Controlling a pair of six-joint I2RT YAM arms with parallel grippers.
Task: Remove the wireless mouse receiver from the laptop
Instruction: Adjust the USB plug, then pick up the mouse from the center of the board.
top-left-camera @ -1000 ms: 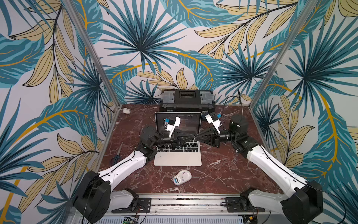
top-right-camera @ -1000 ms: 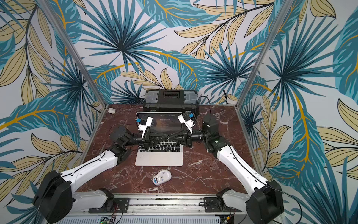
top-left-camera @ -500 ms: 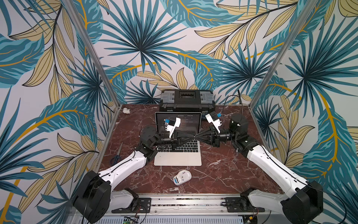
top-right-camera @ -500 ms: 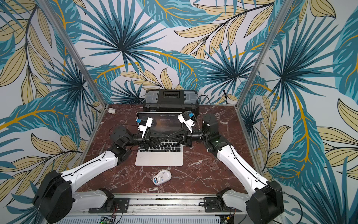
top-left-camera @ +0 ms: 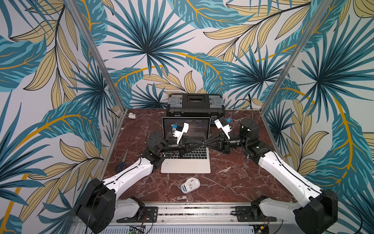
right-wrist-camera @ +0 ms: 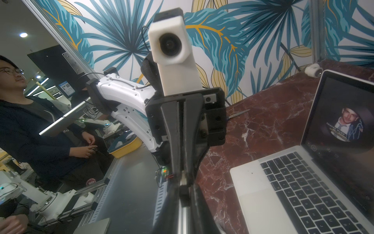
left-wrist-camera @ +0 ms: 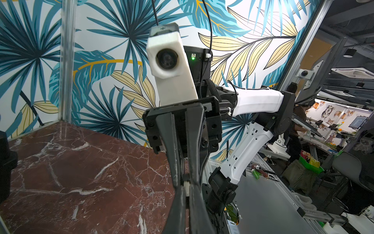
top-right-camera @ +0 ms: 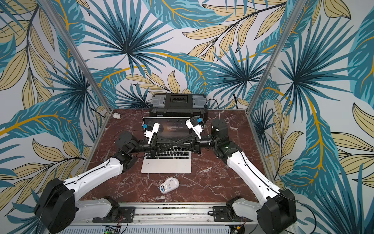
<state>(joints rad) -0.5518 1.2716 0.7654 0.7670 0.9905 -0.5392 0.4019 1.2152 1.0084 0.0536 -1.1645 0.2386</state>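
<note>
Left wrist: receiver (left-wrist-camera: pixel 186 185) pinched between meeting fingertips (left-wrist-camera: pixel 180 200).

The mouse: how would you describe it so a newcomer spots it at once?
Find the open silver laptop in the middle of the red-brown marble table. On bare marble just in front of its near edge lies a small white oval mouse. It lies underside up, showing a blue label, unlike the plain white fitting in the far left corner.
</note>
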